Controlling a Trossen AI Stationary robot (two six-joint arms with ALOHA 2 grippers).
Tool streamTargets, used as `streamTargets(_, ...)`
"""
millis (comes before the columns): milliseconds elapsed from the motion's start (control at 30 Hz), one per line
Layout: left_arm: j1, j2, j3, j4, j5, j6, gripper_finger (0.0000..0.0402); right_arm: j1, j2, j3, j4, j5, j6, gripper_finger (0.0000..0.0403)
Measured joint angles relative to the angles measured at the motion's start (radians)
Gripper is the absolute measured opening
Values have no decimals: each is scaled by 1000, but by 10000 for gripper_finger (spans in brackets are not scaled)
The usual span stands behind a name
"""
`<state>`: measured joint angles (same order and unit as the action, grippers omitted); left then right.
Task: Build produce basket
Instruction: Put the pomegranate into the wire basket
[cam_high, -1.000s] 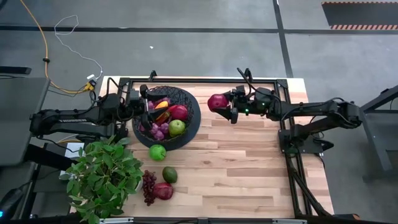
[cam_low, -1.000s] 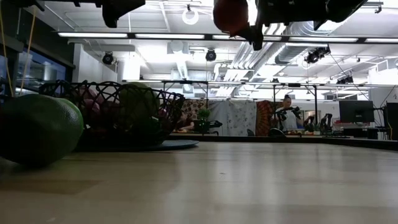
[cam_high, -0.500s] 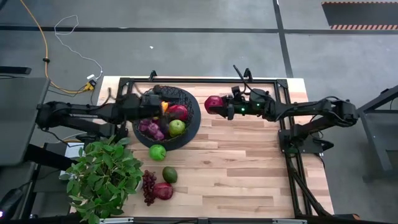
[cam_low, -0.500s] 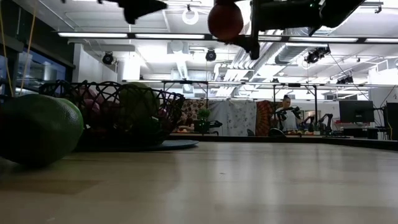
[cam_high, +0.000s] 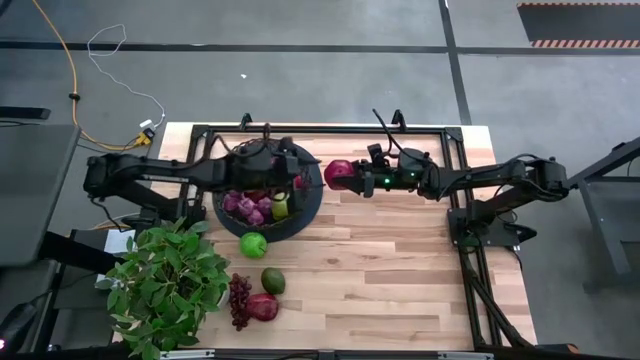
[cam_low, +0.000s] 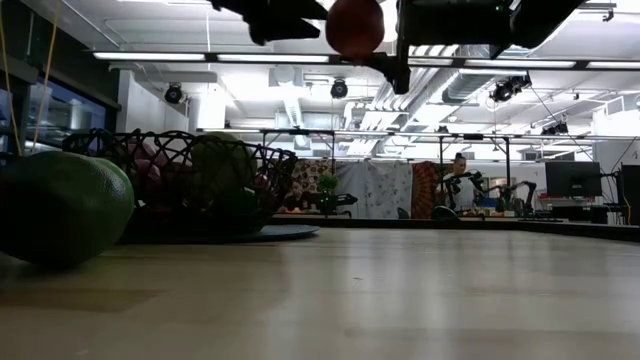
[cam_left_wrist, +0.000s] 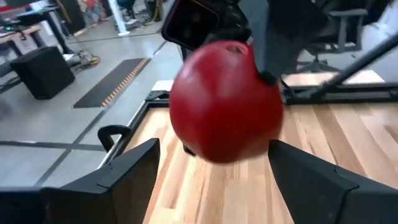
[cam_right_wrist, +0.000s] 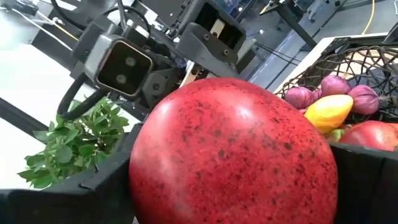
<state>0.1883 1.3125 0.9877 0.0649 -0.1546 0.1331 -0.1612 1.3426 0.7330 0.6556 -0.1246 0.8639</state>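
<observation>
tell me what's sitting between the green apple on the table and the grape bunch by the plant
The avocado lies between the green apple and the grape bunch, on the bare wood; the high view shows it.

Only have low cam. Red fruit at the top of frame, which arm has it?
Observer: The right gripper is shut on that pomegranate.
Operator: Over the basket?
Observer: No. From above it sits just outside the basket, beside its right rim.
Operator: Left arm?
Observer: The left gripper reaches across the basket, open and pointed at the pomegranate. Its wrist view shows no contact.
</observation>
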Motion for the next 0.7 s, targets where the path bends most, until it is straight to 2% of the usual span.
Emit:
streamTargets(167,-5,24,17,6,-32,-44,290,0,0,0,0,1,0,354)
streamTargets(533,-5,25,17,22,-21,31,290,0,0,0,1,3,-8,354)
streamTargets(700,-5,25,17,22,22,35,322,0,0,0,1,3,-8,354)
